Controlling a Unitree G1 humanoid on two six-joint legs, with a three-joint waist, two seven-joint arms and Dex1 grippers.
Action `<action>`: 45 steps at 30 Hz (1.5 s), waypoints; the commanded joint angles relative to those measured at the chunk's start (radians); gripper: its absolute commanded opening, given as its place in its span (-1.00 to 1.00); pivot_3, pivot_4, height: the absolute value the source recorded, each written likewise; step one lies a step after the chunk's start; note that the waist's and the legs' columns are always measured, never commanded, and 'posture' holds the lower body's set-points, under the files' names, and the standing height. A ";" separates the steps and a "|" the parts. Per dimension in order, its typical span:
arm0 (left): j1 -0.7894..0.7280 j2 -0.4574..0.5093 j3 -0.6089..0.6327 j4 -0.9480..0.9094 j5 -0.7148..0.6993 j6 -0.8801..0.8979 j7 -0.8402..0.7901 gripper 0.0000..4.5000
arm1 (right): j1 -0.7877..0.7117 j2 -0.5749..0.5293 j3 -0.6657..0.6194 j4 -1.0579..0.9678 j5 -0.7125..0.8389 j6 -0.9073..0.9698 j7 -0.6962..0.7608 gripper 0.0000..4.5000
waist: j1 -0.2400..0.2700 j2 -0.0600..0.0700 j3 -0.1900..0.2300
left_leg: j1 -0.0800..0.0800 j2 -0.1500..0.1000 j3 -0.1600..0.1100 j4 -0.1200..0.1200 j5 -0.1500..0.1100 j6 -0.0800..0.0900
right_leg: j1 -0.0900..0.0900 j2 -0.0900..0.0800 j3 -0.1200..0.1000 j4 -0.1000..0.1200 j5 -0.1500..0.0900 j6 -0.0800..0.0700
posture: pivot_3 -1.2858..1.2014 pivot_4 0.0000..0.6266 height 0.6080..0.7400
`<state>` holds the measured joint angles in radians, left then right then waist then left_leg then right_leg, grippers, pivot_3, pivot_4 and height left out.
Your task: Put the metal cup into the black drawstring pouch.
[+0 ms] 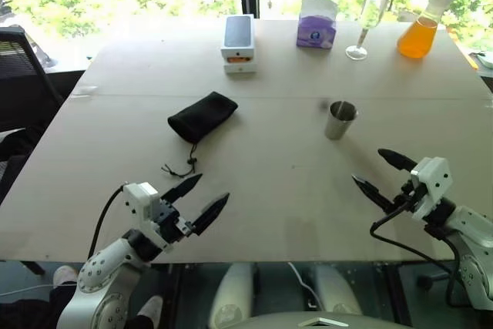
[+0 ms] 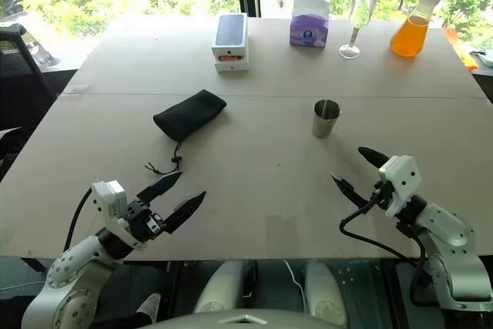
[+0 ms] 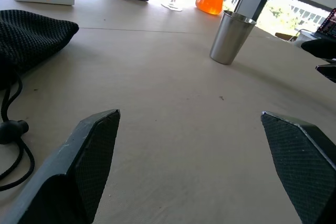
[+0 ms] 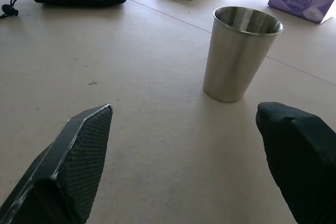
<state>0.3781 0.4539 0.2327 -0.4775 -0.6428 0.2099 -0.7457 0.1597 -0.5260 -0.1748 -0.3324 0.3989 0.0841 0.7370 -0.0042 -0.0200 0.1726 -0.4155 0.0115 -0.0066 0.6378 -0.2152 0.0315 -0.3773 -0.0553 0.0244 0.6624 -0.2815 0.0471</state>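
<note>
Steel cup (image 1: 340, 119) stands upright on the table (image 1: 269, 182), well apart from the pouch (image 1: 202, 115); left gripper (image 1: 198, 203) and right gripper (image 1: 383, 172) both gape empty.

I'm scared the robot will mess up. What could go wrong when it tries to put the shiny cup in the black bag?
1. The small silver steel cup stands upright and apart; the open right pincer might knock it over.
2. The soft black fabric pouch lies flat, its mouth looks closed, so the cup may not slide in.
3. The thin black cords lie near the open left pincer and might snag.
</note>
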 commanded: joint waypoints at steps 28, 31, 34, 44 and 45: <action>-0.630 0.439 0.026 0.771 0.543 -0.580 -0.080 1.00 | -0.166 -0.022 0.170 -0.312 0.210 0.081 0.126 0.98 | 0.018 -0.002 0.000 | -0.001 -0.002 -0.001 0.000 0.000 0.000 | -0.001 0.001 -0.004 0.000 0.002 0.004 | 0.03 -0.52 1.00; -0.748 0.473 -0.069 0.894 0.673 -0.732 -0.063 1.00 | -0.138 -0.023 0.169 -0.330 0.203 0.076 0.119 0.98 | 0.017 -0.002 0.000 | -0.001 -0.002 -0.001 -0.001 0.000 0.000 | -0.001 0.001 -0.005 0.000 0.002 0.004 | 0.03 -0.52 1.00; -0.843 0.487 -0.131 1.013 0.749 -0.832 -0.034 1.00 | -0.122 -0.021 0.170 -0.342 0.194 0.072 0.109 0.98 | 0.014 -0.002 0.000 | -0.001 -0.002 -0.001 -0.001 0.000 0.000 | -0.001 0.002 -0.005 0.000 0.002 0.004 | 0.03 -0.52 1.00; -1.066 0.530 -0.295 1.296 0.995 -1.079 0.137 1.00 | -0.099 -0.003 0.171 -0.351 0.158 0.052 0.075 0.98 | 0.014 -0.002 0.000 | -0.001 -0.002 0.000 0.000 0.000 0.000 | -0.001 0.004 -0.005 0.002 0.003 0.005 | 0.03 -0.52 1.00; -1.078 0.534 -0.312 1.307 1.026 -1.090 0.164 1.00 | -0.098 -0.001 0.171 -0.349 0.154 0.049 0.072 0.98 | 0.015 -0.002 0.000 | -0.001 -0.002 0.000 0.000 0.000 0.000 | -0.001 0.004 -0.005 0.002 0.003 0.005 | 0.03 -0.52 1.00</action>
<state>-0.6787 0.9595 -0.0724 0.8240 0.3468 -0.8450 -0.6214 0.0600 -0.5299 0.0046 -0.6459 0.5516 0.1542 0.8160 0.0107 -0.0222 0.1726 -0.4166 0.0090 -0.0070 0.6377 -0.2151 0.0316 -0.3784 -0.0515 0.0196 0.6643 -0.2788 0.0522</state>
